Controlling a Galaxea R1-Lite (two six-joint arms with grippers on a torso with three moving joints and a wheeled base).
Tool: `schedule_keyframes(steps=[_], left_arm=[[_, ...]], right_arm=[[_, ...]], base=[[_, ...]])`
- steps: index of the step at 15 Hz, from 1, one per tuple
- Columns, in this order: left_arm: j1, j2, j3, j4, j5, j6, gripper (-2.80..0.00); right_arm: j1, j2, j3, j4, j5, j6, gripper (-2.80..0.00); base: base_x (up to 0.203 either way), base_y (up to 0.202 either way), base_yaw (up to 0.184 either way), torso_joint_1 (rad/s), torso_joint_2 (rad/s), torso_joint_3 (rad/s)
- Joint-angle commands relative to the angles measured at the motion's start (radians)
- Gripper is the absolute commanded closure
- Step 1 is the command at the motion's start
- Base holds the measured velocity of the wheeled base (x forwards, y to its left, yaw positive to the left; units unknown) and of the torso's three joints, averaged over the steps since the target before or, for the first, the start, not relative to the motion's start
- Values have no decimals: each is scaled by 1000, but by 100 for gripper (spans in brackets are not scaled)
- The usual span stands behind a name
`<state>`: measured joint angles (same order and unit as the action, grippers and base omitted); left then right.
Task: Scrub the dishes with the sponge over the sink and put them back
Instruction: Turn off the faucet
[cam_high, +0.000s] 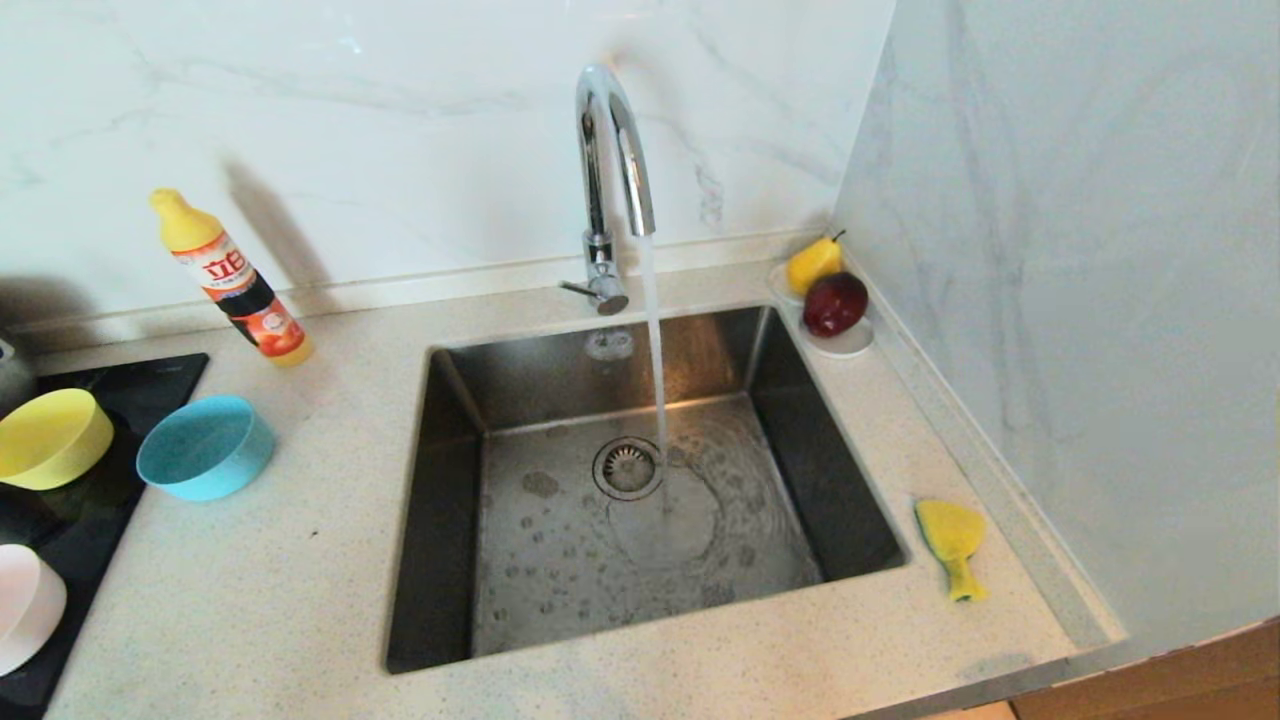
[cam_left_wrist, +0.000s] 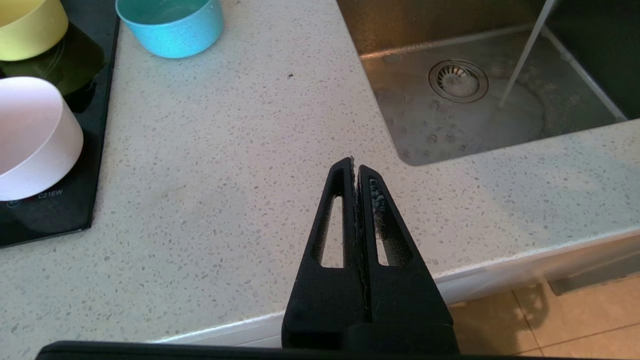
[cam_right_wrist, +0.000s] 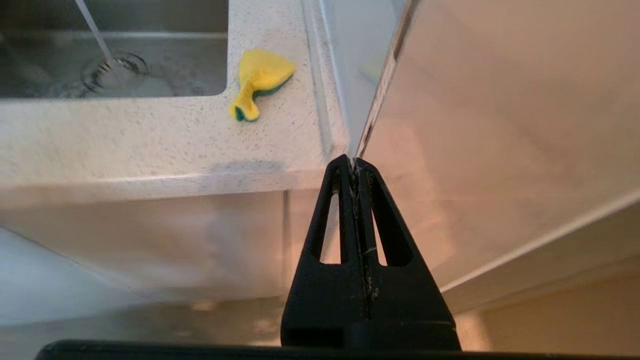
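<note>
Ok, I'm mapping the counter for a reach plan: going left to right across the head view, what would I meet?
Pink bowl → yellow bowl → blue bowl → detergent bottle → sink with running tap → sponge.

Water streams from the tap (cam_high: 612, 150) into the steel sink (cam_high: 640, 480). Left of it sit the yellow bowl (cam_high: 50, 438), blue bowl (cam_high: 205, 447) and pink bowl (cam_high: 25, 605); the sponge (cam_high: 950, 540) lies right.

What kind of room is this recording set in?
Most likely a home kitchen: a steel sink with a running tap set into a speckled counter, a black cooktop on the left, and a detergent bottle against the marble wall.
</note>
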<state>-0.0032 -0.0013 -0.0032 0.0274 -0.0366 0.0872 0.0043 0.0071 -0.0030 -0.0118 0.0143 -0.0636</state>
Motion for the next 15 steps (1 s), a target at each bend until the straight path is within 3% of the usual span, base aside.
schedule_keyframes(steps=[1,15], left_arm=[[0,0,0,0,0,2,0],[0,0,0,0,-2,6,0]], right_arm=[[0,-8,-5,32,-2,72,0],[0,-9,3,9,-2,73,0]], base=[[0,0,0,0,0,0],[0,0,0,0,0,0]])
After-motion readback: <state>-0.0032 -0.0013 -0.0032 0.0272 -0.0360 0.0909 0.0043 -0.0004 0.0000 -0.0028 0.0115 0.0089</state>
